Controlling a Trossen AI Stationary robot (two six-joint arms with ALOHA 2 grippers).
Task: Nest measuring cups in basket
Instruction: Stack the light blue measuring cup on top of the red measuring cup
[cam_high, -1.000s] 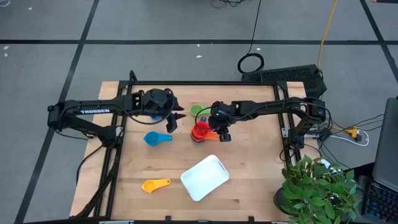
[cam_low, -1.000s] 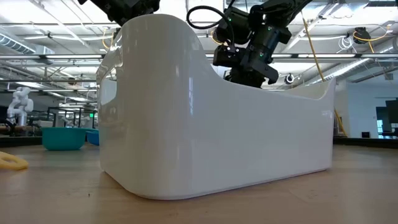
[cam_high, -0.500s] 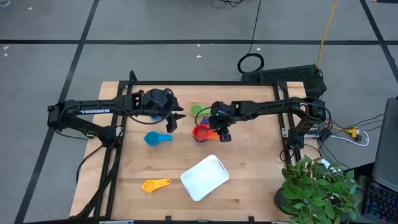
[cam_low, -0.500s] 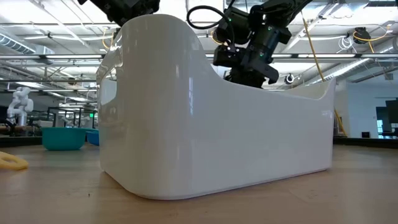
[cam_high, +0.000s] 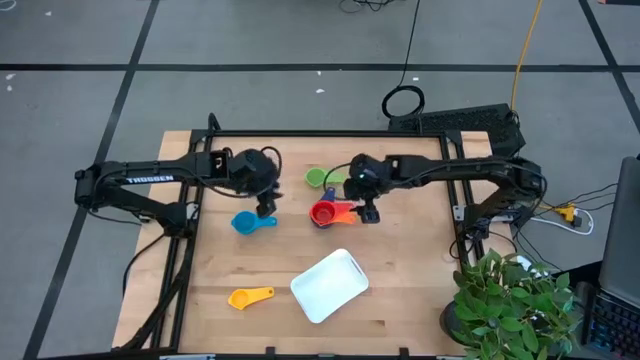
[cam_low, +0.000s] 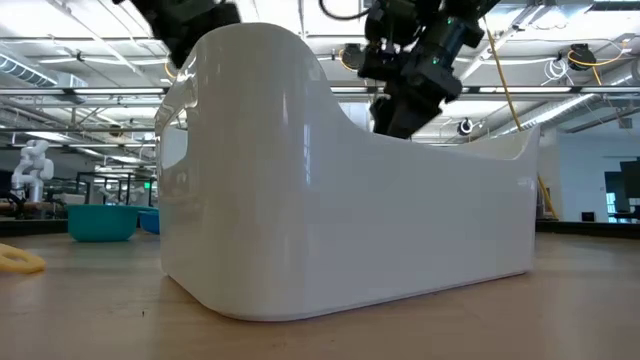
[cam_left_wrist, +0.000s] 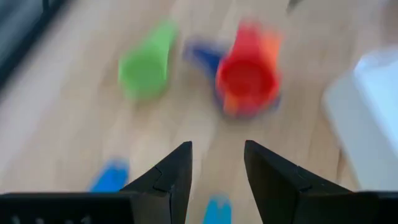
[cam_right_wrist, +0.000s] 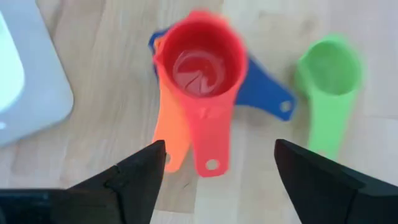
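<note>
The red cup (cam_high: 322, 212) sits nested in an orange cup (cam_right_wrist: 170, 134) and a navy cup (cam_right_wrist: 264, 92) at mid-table, handles fanned apart. A green cup (cam_high: 316, 178) lies just beyond them. A blue cup (cam_high: 250, 222) lies to their left, and a yellow cup (cam_high: 250, 296) is near the front left. The white basket (cam_high: 329, 285) stands near the front edge. My right gripper (cam_right_wrist: 221, 144) is open above the stack's handles, on their right. My left gripper (cam_left_wrist: 217, 146) is open above the blue cup. The left wrist view shows two blurred blue patches.
The basket (cam_low: 350, 200) fills the low view and hides the cups behind it; only the yellow and blue cups show at its left. A potted plant (cam_high: 510, 300) stands off the table's front right corner. Bare wood lies between the stack and the basket.
My right gripper has drawn back from the nested stack toward the table's right and risen a little; the red cup stays on the stack. My left gripper has swung toward the near edge, over the blue cup.
</note>
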